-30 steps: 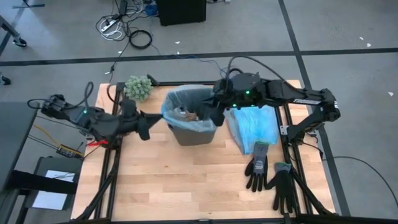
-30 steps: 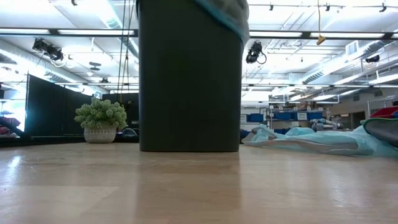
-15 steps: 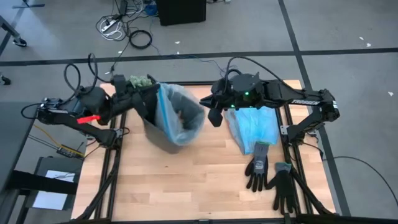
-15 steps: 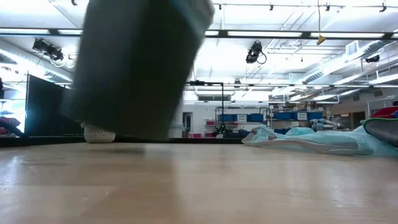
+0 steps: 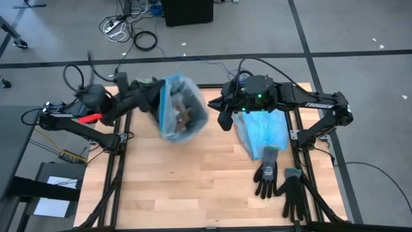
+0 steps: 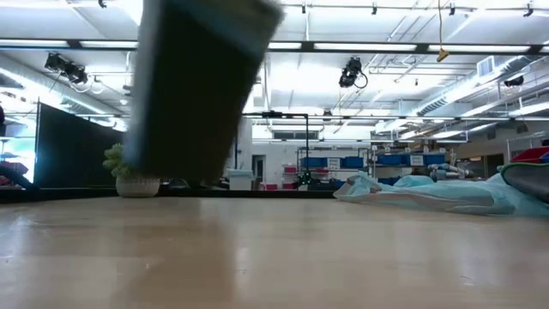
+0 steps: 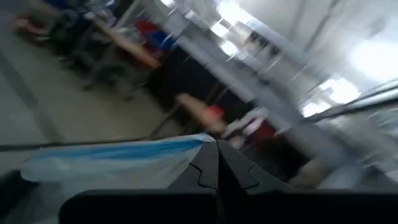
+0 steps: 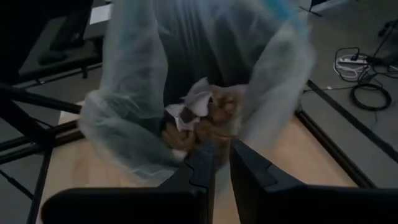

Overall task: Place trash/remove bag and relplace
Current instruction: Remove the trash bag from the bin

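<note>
The surface [image 5: 193, 187] is pale blond wood with fine plank lines, framed by black rails. The bin [image 6: 197, 86] reads as dark charcoal. Its bag [image 5: 187, 106] is translucent grey-white with a light-blue band at the rim. Inside, the trash [image 8: 205, 115] mixes white crumpled paper with tan and brown scraps. Beside the right arm lies a light-blue plastic bag [image 5: 262, 132]. The gloves [image 5: 280, 180] are black with grey-green cuffs. The plant [image 6: 129, 163] is fuzzy green in a whitish pot. Both arms are black; the left one carries a red mark [image 5: 92, 118], the right one a green light [image 5: 259, 96]
</note>
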`<action>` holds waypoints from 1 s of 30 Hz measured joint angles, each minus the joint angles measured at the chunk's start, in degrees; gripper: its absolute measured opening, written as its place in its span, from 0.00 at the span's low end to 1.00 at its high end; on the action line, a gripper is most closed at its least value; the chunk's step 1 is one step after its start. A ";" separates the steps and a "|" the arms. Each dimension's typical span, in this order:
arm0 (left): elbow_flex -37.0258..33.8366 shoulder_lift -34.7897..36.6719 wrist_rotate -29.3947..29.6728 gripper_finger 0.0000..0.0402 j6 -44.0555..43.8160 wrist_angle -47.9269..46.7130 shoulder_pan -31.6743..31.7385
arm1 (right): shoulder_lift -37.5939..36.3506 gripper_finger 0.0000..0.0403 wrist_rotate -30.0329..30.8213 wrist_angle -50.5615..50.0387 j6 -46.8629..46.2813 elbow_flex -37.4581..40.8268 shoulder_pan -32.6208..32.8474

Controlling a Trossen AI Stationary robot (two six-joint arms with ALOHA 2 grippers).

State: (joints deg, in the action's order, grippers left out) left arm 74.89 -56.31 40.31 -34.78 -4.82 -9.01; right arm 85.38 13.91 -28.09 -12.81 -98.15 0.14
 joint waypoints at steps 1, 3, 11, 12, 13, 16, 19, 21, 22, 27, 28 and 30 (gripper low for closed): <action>0.06 0.07 -0.77 0.01 0.26 1.61 -0.04 | 0.00 0.09 0.00 -0.11 0.24 0.00 0.00; 0.17 0.63 -0.33 0.01 -1.45 0.14 -0.10 | 0.00 0.09 -0.03 0.00 0.95 0.00 0.00; 0.00 -1.42 0.40 0.00 -11.65 -8.44 0.00 | 0.00 0.09 -1.96 0.03 2.53 0.00 -0.17; 0.00 -2.39 0.06 0.00 -10.79 -6.71 0.01 | 0.00 0.09 -2.15 0.14 2.57 0.00 -0.17; 0.00 -3.17 -0.34 0.00 -9.67 -5.88 0.01 | 0.00 0.09 -2.59 0.19 2.81 0.00 -0.17; -0.05 -5.48 -1.48 0.00 -8.55 1.40 0.40 | 0.00 0.09 -4.40 0.74 4.00 0.00 -0.17; 0.07 -7.72 -7.89 0.00 -3.64 11.08 0.42 | 0.00 0.09 -5.14 1.41 4.06 -0.04 -0.22; 0.07 -8.87 -11.11 0.00 -3.21 14.43 0.40 | 0.00 0.09 -5.16 1.31 3.91 -0.04 -0.22; 0.06 -9.03 -11.93 0.00 -3.40 14.90 0.36 | 0.00 0.09 -5.14 1.29 3.89 -0.04 -0.20; 1.20 -8.90 -14.45 0.00 -3.34 20.62 0.45 | 0.00 0.09 -5.10 1.34 2.52 -0.04 0.47; 2.44 -8.90 -15.13 0.00 -1.87 20.34 0.48 | -0.06 0.09 -4.95 1.37 2.52 -0.04 0.56; 5.26 -8.85 -15.56 0.00 0.28 17.96 0.88 | -0.24 0.09 -3.90 1.40 2.53 -0.04 0.85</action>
State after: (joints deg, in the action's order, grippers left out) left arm 80.15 -65.17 24.74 -34.51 13.14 -8.13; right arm 85.14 10.01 -26.70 -10.28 -98.19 1.00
